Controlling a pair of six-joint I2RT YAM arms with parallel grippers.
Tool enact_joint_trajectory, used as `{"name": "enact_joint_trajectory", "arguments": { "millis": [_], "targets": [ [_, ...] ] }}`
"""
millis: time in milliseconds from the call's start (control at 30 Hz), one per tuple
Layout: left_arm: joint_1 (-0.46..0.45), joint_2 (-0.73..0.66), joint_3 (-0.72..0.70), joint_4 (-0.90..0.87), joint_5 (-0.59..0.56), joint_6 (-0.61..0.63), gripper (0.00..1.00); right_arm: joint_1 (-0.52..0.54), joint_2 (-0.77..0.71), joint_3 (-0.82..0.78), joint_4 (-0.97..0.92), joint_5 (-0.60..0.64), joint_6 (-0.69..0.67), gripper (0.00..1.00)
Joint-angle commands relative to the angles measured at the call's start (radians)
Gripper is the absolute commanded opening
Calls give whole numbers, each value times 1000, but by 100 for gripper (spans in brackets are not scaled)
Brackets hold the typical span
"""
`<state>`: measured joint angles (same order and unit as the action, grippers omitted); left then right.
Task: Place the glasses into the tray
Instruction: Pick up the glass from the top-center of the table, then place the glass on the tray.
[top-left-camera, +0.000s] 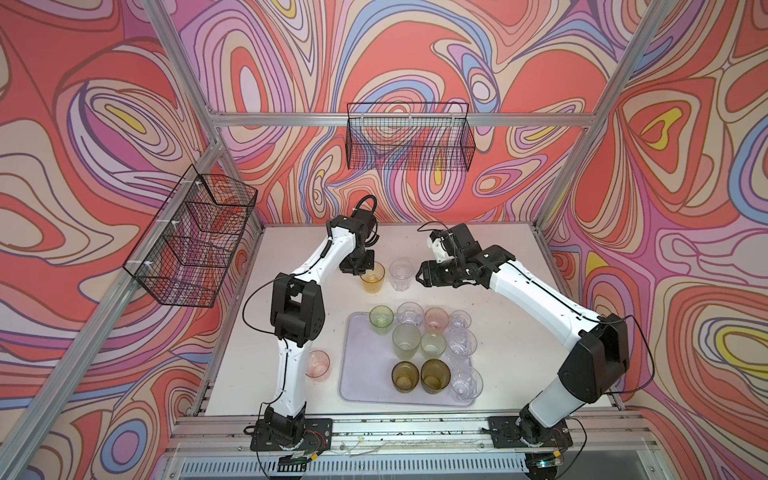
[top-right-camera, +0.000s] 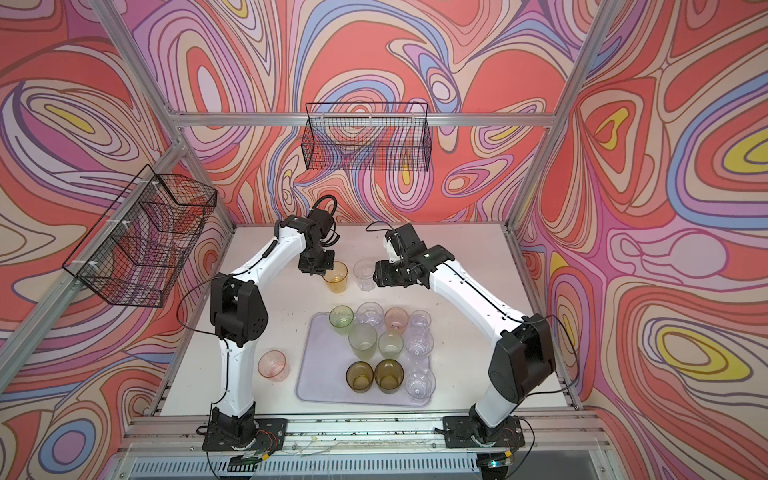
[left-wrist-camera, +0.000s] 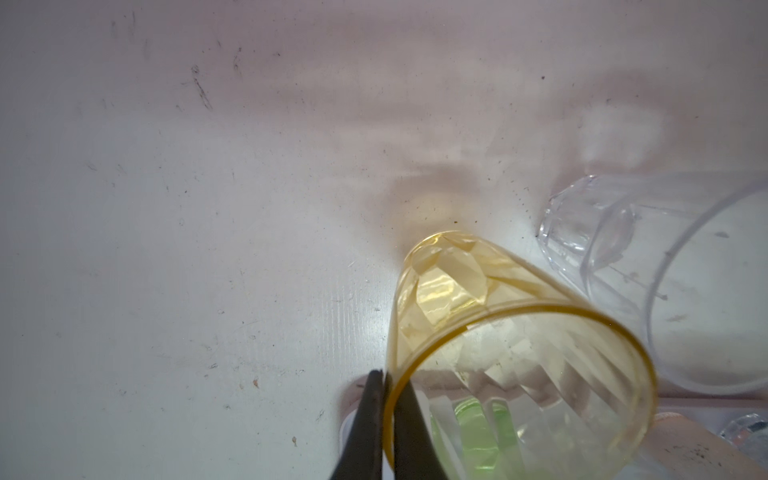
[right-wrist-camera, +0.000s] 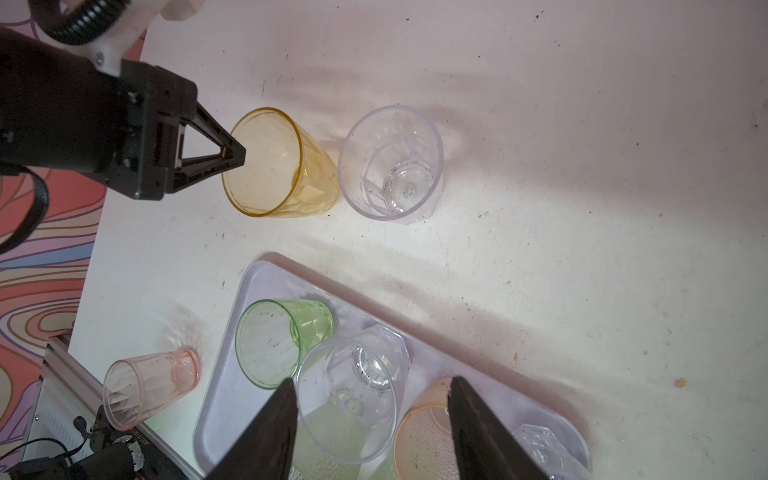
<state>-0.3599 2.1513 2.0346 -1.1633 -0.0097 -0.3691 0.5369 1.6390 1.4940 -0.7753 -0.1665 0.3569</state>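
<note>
Translucent amber tumbler (right-wrist-camera: 279, 165), faceted walls

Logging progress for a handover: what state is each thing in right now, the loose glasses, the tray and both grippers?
Amber-yellow faceted plastic tumbler: off tray, rim pinched by left gripper.
Clear faceted tumbler beside it: upright on table, untouched.
Pink tumbler outside tray: upright on table.
Pale lilac rectangular tray: partly filled with upright tumblers.
Right gripper: open, empty.

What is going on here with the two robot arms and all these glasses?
The left gripper pinches the rim of a yellow glass on the table beyond the tray. The right gripper hangs open by the neighbouring clear glass. Most glasses sit in the tray; a pink glass stands outside.
</note>
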Motion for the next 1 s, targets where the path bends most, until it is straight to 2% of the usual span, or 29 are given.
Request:
{"name": "enact_joint_trajectory", "arguments": {
  "millis": [0,200,967],
  "targets": [
    [7,-74,32,-64,-24,19,0,-6,-25,20,-4,24,-9,60],
    [7,-128,5,-95,-29,28,0,-6,-33,4,15,22,-2,61],
    [8,-453,-329,-125,-34,-6,0,-6,-3,-17,88,-2,12,60]
  ]
}}
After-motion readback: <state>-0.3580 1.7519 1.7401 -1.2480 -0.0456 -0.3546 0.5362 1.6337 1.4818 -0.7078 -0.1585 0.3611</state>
